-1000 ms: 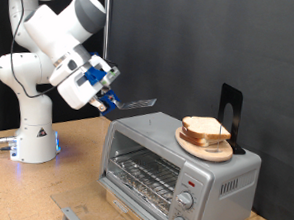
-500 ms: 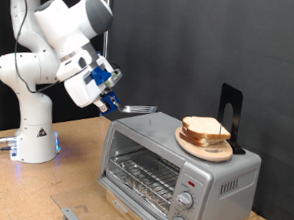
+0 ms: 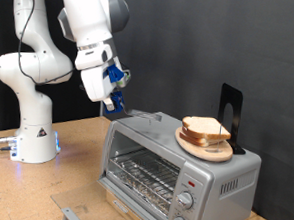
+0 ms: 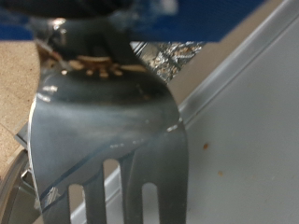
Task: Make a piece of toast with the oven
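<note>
My gripper (image 3: 115, 98) is shut on the handle of a metal slotted fork-like spatula (image 3: 139, 114), whose blade points at the top left corner of the silver oven (image 3: 145, 140). In the wrist view the spatula (image 4: 103, 121) fills the frame, over the oven's grey top (image 4: 252, 131). Pieces of toast (image 3: 205, 128) are stacked on a round wooden plate (image 3: 191, 145) on the oven's top, to the exterior view's right of the spatula tip. The wire rack (image 3: 143, 173) shows in the oven's front, with round knobs (image 3: 186, 201) at its right.
A black upright stand (image 3: 230, 113) is behind the plate on the oven. The robot's white base (image 3: 30, 133) stands on the wooden table at the exterior view's left. The grey handle of the oven's open glass door shows at the exterior view's bottom edge.
The arm has swung towards the exterior view's right and turned the hand more downward. The spatula has dropped lower, closer to the oven's top left corner.
</note>
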